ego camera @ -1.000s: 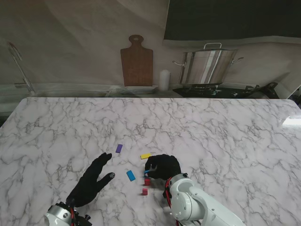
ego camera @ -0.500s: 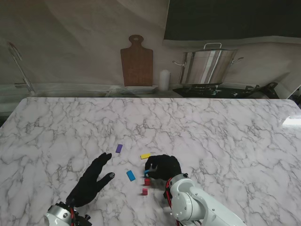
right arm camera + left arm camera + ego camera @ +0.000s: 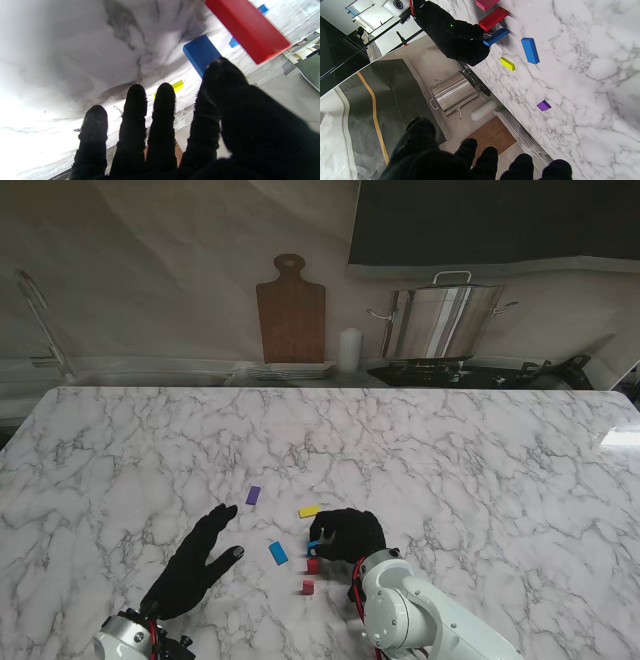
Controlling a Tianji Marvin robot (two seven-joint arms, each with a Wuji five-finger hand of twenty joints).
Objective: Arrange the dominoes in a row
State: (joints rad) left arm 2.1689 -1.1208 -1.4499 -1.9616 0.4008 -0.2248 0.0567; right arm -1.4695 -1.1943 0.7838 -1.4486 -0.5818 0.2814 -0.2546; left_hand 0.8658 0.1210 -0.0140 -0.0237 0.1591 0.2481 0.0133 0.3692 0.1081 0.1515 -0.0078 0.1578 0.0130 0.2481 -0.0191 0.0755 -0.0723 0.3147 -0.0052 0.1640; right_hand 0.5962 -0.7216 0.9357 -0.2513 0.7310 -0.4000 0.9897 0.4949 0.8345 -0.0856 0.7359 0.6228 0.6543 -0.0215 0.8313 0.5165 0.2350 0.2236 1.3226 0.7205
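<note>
Six small dominoes [image 3: 278, 553], judged light, rigid, best pinched by long faces; right hand [image 3: 345, 533] pinching one, left hand [image 3: 197, 560] spread.

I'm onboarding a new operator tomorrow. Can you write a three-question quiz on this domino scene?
1. True or false: the left hand holds a domino.
2. Which domino lies farthest from the robot? A yellow, B purple, C pink
3. Fill in: the right hand has its fingers at a ____ domino beside the red domino.

Key:
1. False; it is open.
2. B, the purple domino.
3. Blue; the dark blue domino.
</note>
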